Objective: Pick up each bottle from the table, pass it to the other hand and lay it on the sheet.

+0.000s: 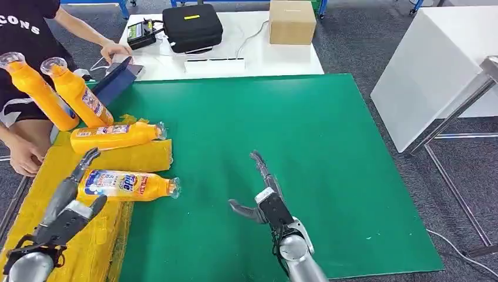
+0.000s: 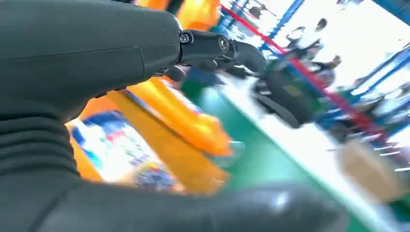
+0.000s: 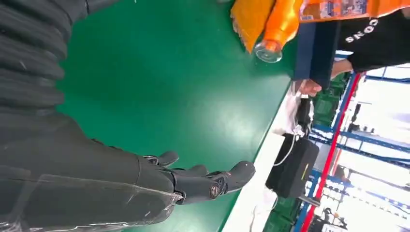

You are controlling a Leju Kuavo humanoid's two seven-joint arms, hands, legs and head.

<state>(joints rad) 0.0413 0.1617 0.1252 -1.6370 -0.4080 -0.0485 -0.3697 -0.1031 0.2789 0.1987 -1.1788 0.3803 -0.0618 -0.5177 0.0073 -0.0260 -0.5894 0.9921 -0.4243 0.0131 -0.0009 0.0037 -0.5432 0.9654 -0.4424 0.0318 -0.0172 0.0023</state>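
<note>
Nearest orange bottle lies flat on yellow sheet, just right of the spread, empty left robot hand; right robot hand likewise empty, fingers apart.

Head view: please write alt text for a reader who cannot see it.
Both robot hands are open and hold nothing: the left hand hovers beside a bottle lying on the yellow sheet, the right hand over the green mat. A second bottle lies farther back, and two more are tilted at the table's far left.

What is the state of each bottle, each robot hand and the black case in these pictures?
Left hand: open, holding nothing.
Right hand: open above the green mat.
Tide bottle: lying on the yellow sheet.
Second bottle: lying on the sheet.
Two bottles: tilted, at the table's far left.
Black case: closed.
</note>
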